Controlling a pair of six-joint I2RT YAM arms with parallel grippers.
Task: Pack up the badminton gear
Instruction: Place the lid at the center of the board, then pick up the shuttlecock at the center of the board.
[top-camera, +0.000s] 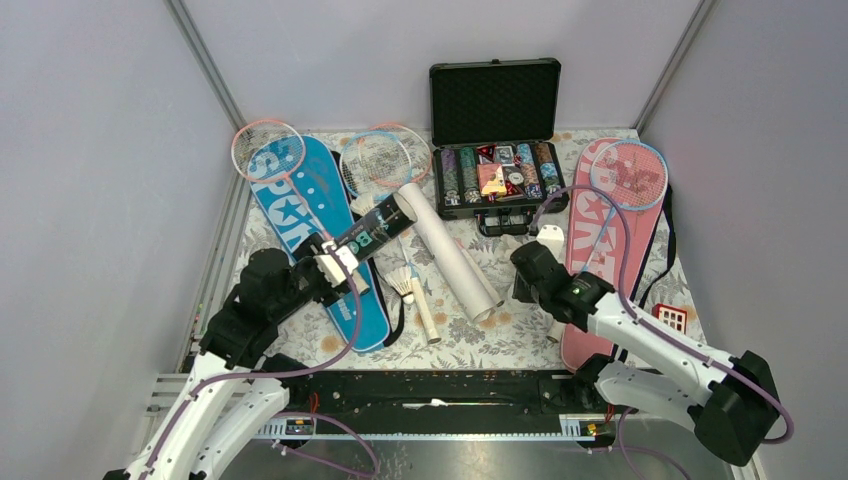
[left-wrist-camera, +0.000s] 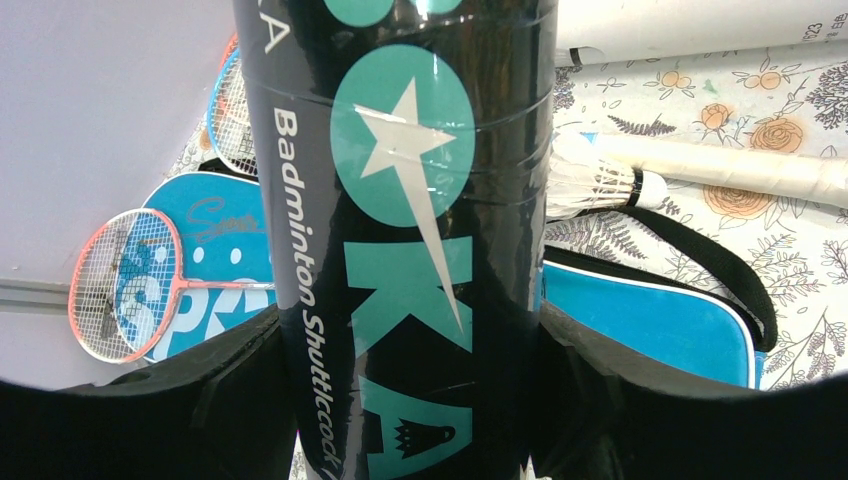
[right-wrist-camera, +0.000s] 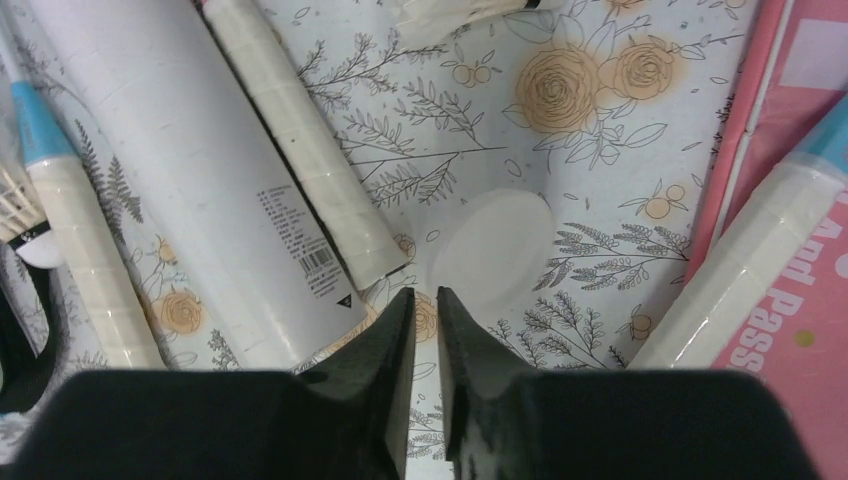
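My left gripper (top-camera: 335, 265) (left-wrist-camera: 415, 400) is shut on the dark shuttlecock tube (top-camera: 375, 225) (left-wrist-camera: 400, 220), holding it tilted above the blue cover (top-camera: 310, 220) (left-wrist-camera: 660, 320). A pink-framed racket (top-camera: 267, 150) (left-wrist-camera: 125, 285) lies on that cover. The long white tube (top-camera: 450, 250) (right-wrist-camera: 190, 170) lies mid-table with a white shuttlecock (top-camera: 403, 283) (left-wrist-camera: 595, 183) to its left. My right gripper (top-camera: 522, 290) (right-wrist-camera: 426, 295) hangs low beside the white tube's near end, jaws a narrow gap apart and empty. A round translucent lid (right-wrist-camera: 490, 245) lies just beyond its tips. A light-blue racket (top-camera: 628, 175) rests on the pink cover (top-camera: 610, 230) (right-wrist-camera: 800, 200).
An open black case of poker chips (top-camera: 497, 150) stands at the back centre. A small red block (top-camera: 671, 318) sits at the right edge. Two more rackets (top-camera: 385, 157) overlap behind the tubes; white racket handles (right-wrist-camera: 300, 150) lie on the flowered cloth (top-camera: 520, 335). Grey walls close in three sides.
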